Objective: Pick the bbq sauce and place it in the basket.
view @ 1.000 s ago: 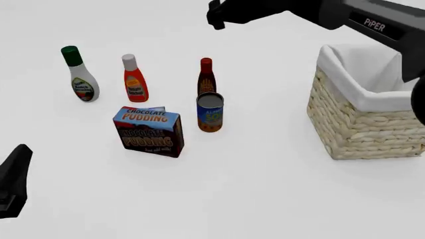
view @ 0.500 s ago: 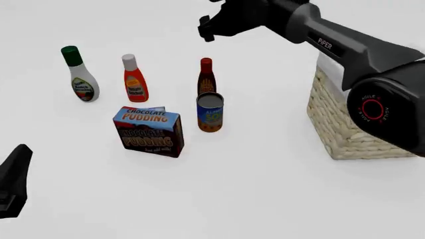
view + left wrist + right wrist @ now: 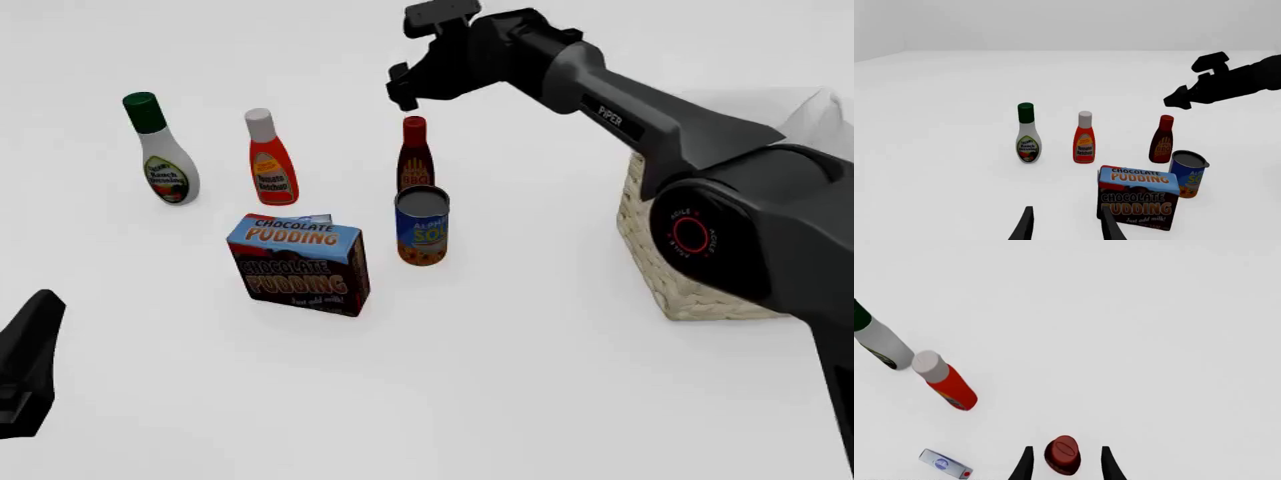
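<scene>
A plain white surface [image 3: 534,400] carries everything, and in the left wrist view it runs back to a bare pale grey wall [image 3: 1067,22]. The bbq sauce [image 3: 415,155] stands upright just behind the soup can [image 3: 422,226], well apart from the basket [image 3: 654,245]. The right gripper [image 3: 1063,465] hangs above the bottle, jaws parted either side of its red cap without touching. The left gripper [image 3: 1064,227] waits nearer than the pudding box [image 3: 299,262], jaws open and empty.

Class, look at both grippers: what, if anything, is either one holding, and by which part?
Nothing is held. The right gripper is open above the bbq sauce, its fingers flanking the red cap without touching. The left gripper is open too.
</scene>
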{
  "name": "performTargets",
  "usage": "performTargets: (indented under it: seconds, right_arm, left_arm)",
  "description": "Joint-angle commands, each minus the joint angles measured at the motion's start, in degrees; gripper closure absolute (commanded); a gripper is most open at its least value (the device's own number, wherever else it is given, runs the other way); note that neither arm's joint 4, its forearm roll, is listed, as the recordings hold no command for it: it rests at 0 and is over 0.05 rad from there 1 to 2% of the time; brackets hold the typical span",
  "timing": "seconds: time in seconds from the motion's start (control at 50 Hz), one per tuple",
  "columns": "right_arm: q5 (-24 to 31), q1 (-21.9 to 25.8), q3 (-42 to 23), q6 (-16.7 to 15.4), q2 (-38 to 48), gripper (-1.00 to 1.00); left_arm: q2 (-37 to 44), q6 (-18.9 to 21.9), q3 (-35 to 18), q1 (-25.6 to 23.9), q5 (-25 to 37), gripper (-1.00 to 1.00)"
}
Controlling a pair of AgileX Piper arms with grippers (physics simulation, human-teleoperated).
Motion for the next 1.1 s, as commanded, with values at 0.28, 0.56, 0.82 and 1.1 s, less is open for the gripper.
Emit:
performTargets:
  seconds: [0.28,0.56,0.82,1.1]
  right_arm:
    - [-0.19,0.8,-0.56,0.36,3.61,-1.0]
    - [1.93,0.93,-5.58,0.48,7.5,-1.0]
    - [3.68,0.64,-10.12,0.54,11.18,-1.0]
    - [4.28,0.28,-12.31,0.8,13.62,-1.0]
  left_arm:
    - [0.0,0.0,0.0,0.0,0.0,-1.0]
    - [0.0,0.0,0.0,0.0,0.0,-1.0]
    - [0.0,0.0,0.0,0.0,0.0,-1.0]
    - [0.0,0.0,0.0,0.0,0.0,-1.0]
